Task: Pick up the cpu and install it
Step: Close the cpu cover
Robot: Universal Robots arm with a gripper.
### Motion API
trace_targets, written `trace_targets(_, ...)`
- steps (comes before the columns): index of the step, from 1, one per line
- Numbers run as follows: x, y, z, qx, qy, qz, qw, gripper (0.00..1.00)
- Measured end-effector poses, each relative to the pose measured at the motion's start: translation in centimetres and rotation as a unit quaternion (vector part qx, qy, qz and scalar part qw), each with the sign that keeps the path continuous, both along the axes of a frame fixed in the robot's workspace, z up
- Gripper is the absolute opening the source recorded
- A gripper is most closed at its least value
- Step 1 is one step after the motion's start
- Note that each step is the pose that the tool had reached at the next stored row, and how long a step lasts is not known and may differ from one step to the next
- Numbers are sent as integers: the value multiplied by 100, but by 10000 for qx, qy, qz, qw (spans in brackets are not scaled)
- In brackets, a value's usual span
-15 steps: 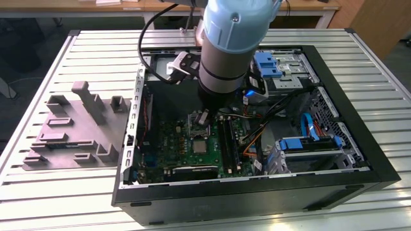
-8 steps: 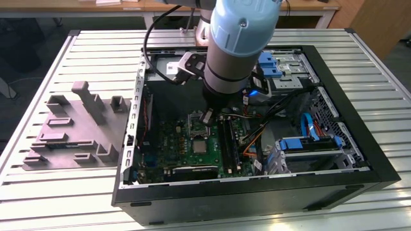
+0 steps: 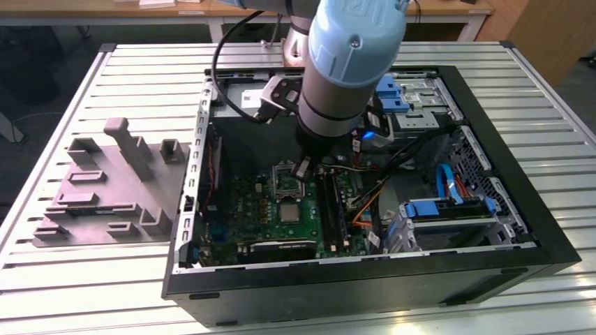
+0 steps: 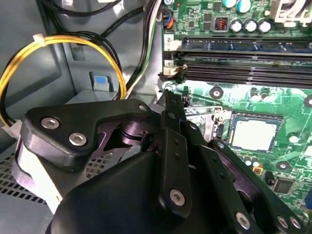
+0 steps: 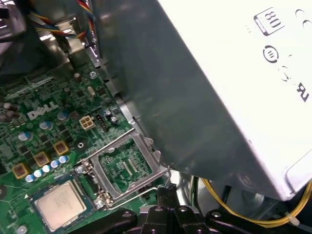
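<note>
Exterior view first: open computer case lying on the slatted table, arm reaching down into it from above. Gripper low over the motherboard, close to the memory slots. Grey plastic block with upright posts parked on the table outside the case's wall, at the exterior view's left.

Over to the cpu: flat on the motherboard near its middle, pale silver top facing up, dark rim around it. Square, so no long axis to call; edges running parallel to the motherboard's edges and to the memory slots beside it. Apart from the gripper, untouched.

Second wrist view brings what the exterior view hides: black fingers pressed together into one thin blade, nothing between them. Cpu beyond the tip, just short of the memory slots. Yellow and black cables looping along the case wall behind the linkage.

First wrist view adds the other side: metal retention frame swung open with its wire lever, right next to the cpu, green board showing through its window. Fingertip just off the frame's edge, whether touching it, impossible to say. Large grey metal box with a white label looming over that end of the motherboard
</note>
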State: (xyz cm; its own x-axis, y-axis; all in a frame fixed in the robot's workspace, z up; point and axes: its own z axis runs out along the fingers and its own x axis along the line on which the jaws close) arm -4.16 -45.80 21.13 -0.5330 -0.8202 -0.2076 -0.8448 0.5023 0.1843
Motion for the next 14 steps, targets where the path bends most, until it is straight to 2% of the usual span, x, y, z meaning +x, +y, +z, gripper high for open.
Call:
trace_targets(6, 17, 85, -11, 0, 0, 1, 10000, 11)
trace_targets(14, 22, 95, -53, 3, 0, 0, 10000, 11)
